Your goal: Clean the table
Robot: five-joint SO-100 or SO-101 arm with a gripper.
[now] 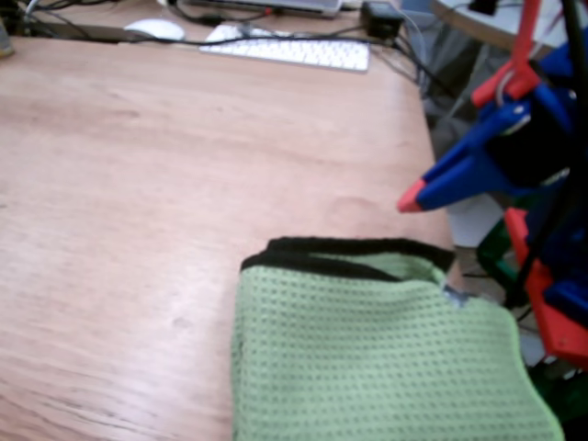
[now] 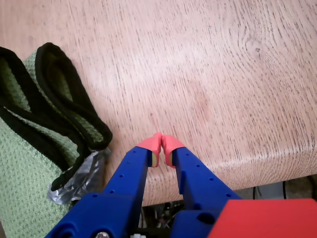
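One blue gripper with red tips (image 2: 162,147) hangs over the table's edge in the wrist view, pinched together and holding nothing. Just beside it lies a folded green cloth with black trim (image 2: 29,144), probably there for wiping. Both sit over the big reddish-brown wooden table (image 1: 147,184). Far back rest a white keyboard (image 1: 294,51) and white mouse (image 1: 154,28).

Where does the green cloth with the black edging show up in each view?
Fixed view: the green cloth fills the lower middle and right, its black hem toward the top, lying on the table.
Wrist view: the cloth sits at the left edge, left of the gripper.
Shared landmark: the grey tape patch at the cloth's corner.
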